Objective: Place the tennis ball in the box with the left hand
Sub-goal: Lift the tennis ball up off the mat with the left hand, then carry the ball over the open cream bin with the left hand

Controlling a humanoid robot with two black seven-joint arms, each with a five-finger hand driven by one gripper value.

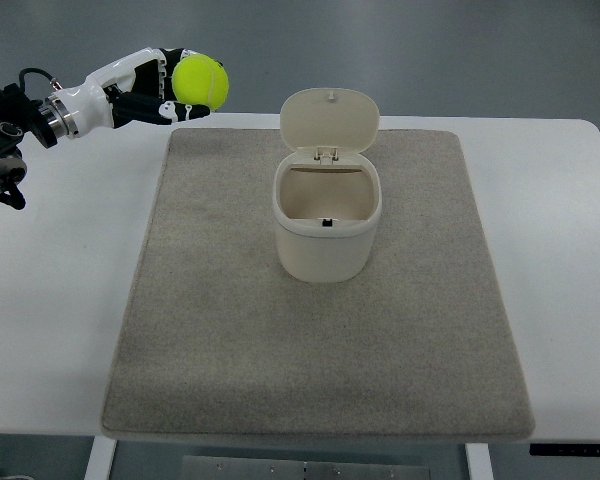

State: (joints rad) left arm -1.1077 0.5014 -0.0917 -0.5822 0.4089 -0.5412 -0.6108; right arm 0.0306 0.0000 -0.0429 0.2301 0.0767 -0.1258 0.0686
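Gripping the tennis ball (200,82) in curled fingers, the left hand (165,88) hangs above the far left corner of the grey mat (320,340) on the white bench (60,300). The cream box (325,235) stands mid-mat, lid (330,120) tipped up, well apart.

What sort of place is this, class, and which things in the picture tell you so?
Probably a robotics lab or test bench. A robot's left hand holds a tennis ball beside a grey mat, laid on a plain white table. A lone cream bin, lid open, stands on the mat.
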